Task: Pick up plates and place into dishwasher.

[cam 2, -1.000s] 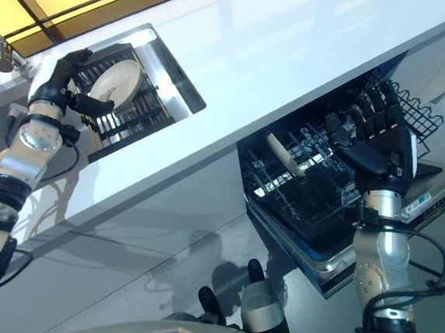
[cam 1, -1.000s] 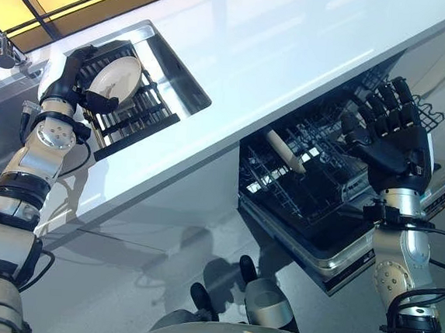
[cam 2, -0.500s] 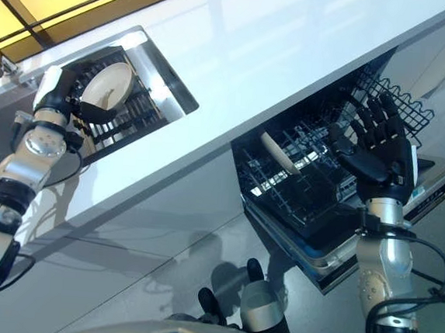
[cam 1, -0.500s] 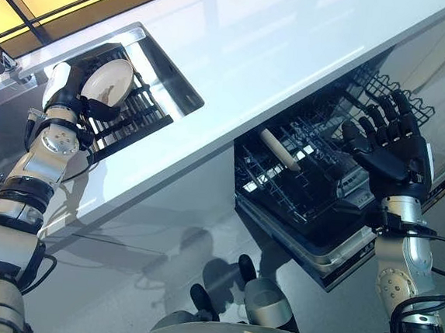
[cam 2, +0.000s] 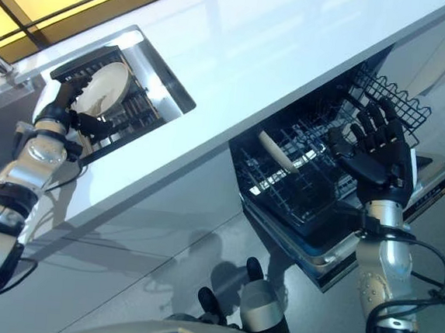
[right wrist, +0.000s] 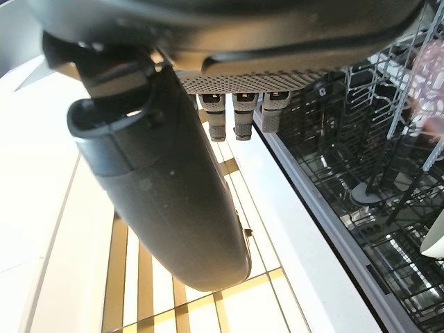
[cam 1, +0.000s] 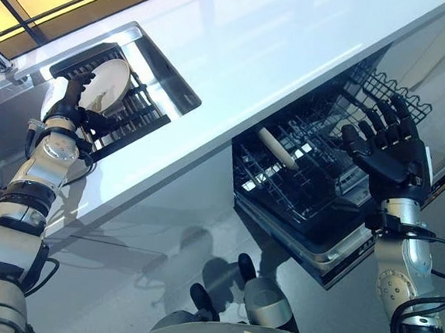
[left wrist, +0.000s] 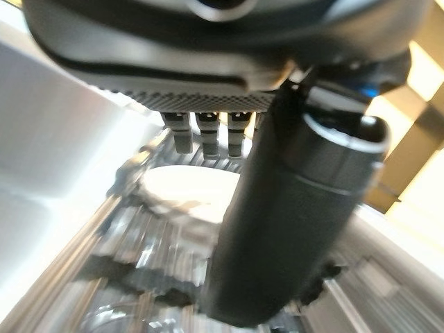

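My left hand is at the sink, roughly 10 o'clock in the head view, on the white plate. The plate stands on edge in the black dish rack set inside the sink, leaning toward 1 o'clock. My fingers are open at its rim on the 9 o'clock side and my thumb is by its lower edge, so the hand is not yet clamped on the plate. In the left wrist view the plate sits just past my fingertips, with rack bars under it.

My right hand is at about 3 o'clock, held up in front of the open dishwasher. Its fingers are spread and straight, palm facing the camera, touching nothing. The dishwasher's lower rack is pulled out below the white countertop. One white plate already in the rack stands tilted among the tines, at 9 o'clock from my right hand and apart from it. In the right wrist view, wire rack tines show beyond my fingers.

The plate in the sink is well apart from the dishwasher, with the countertop span between them.
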{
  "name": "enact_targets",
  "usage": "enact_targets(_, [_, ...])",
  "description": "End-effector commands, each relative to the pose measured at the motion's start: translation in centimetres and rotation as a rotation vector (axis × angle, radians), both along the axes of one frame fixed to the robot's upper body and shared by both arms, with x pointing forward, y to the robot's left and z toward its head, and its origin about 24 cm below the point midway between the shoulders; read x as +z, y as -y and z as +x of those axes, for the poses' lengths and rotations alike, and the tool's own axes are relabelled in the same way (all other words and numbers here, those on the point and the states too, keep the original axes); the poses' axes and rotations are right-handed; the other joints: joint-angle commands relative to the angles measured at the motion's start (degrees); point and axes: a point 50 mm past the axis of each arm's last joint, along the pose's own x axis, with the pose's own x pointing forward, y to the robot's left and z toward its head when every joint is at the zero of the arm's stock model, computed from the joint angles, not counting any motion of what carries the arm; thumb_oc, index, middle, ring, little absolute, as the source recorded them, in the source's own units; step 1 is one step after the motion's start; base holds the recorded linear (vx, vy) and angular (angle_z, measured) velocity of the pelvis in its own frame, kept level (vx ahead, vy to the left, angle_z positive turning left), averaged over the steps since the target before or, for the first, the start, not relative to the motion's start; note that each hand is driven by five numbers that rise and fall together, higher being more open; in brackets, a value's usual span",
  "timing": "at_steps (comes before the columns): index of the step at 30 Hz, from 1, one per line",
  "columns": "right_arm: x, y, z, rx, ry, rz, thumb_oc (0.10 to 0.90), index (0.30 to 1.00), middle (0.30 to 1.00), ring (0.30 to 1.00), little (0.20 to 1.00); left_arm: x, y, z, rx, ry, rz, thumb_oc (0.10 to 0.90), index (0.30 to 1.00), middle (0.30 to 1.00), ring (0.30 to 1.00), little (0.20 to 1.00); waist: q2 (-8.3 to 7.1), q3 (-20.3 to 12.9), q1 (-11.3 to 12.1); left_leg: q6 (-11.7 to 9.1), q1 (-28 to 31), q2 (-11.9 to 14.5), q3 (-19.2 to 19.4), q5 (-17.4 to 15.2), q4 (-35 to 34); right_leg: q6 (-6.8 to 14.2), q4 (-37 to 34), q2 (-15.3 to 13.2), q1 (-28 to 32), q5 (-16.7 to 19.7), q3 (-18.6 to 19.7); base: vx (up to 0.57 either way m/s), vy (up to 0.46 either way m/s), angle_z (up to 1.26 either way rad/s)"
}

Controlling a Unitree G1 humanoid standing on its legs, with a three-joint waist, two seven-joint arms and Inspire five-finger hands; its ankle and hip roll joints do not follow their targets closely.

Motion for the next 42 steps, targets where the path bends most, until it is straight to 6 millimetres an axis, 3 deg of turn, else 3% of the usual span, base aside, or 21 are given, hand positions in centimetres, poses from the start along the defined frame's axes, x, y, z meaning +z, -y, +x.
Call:
enact_targets(1, [4.9,0.0,0.3,0.020,0.242,-0.053,0.800,0.900,0.900,0.900,0.900,6.0,-1.8,0.3,0.077,0.207,0.090,0.800,0.900,0.900,0.900,0.900,-0.50,-2.5,0.1,0.9,-1.5,-2.7,0.4,-7.7,4.5,5.1,5.5,1.4,-1.4,-8.5,-0.8,0.00,0.000,0.00])
enact_targets(18, [6.0,-0.4,0.8,0.032,0.271,-0.062,0.800,0.900,0.900,0.900,0.900,8.4,-3.0,-0.1,0.178,0.306,0.138,0.800,0.900,0.900,0.900,0.900,-2.08,2.7,0.3,0.8,-4.8,-1.9,0.7,-7.8,6.3,5.0,6.7,0.8,-4.4,-8.7,-1.6,0.00,-0.002,-0.01])
enact_targets(38, [7.0,-0.8,1.6,0.068,0.300,-0.059,0.800,0.900,0.900,0.900,0.900,14.8,-3.6,-0.6,0.284,0.509,0.196,0.800,0.900,0.900,0.900,0.900,-3.42,7.6,0.2,0.7,-8.6,-1.2,1.5,-7.0,6.5,4.9,7.4,0.6,-8.0,-8.4,-1.9,-0.01,-0.002,0.00])
enact_targets(39, [7.1,-0.8,1.6,0.068,0.298,-0.058,0.800,0.900,0.900,0.900,0.900,14.9,-3.6,-0.5,0.283,0.512,0.193,0.493,0.636,0.636,0.636,0.593,-3.40,7.6,0.2,0.7,-8.7,-1.3,1.5,-6.9,6.5,4.8,7.4,0.6,-8.1,-8.4,-1.8,0.00,0.000,0.00])
enact_targets(40, [7.1,-0.8,1.6,0.068,0.298,-0.058,0.800,0.900,0.900,0.900,0.900,14.9,-3.6,-0.5,0.283,0.512,0.193,0.493,0.636,0.636,0.636,0.593,-3.40,7.6,0.2,0.7,-8.7,-1.3,1.5,-6.9,6.5,4.8,7.4,0.6,-8.1,-8.4,-1.8,0.00,0.000,0.00])
enact_targets(41, [7.2,-0.9,1.8,0.068,0.295,-0.057,0.800,0.900,0.900,0.900,0.900,15.0,-3.5,-0.5,0.281,0.518,0.183,0.100,0.300,0.300,0.300,0.200,-3.40,7.7,0.2,0.8,-8.8,-1.3,1.6,-6.9,6.5,4.7,7.4,0.6,-8.1,-8.4,-1.8,0.00,0.000,0.00])
enact_targets(42, [7.1,-0.8,1.8,0.068,0.293,-0.055,0.800,0.900,0.900,0.900,0.900,15.1,-3.5,-0.5,0.279,0.524,0.180,0.100,0.300,0.300,0.300,0.200,-3.40,7.7,0.2,0.7,-9.0,-1.3,1.6,-6.9,6.6,4.7,7.4,0.6,-8.2,-8.4,-1.8,0.00,0.000,0.00])
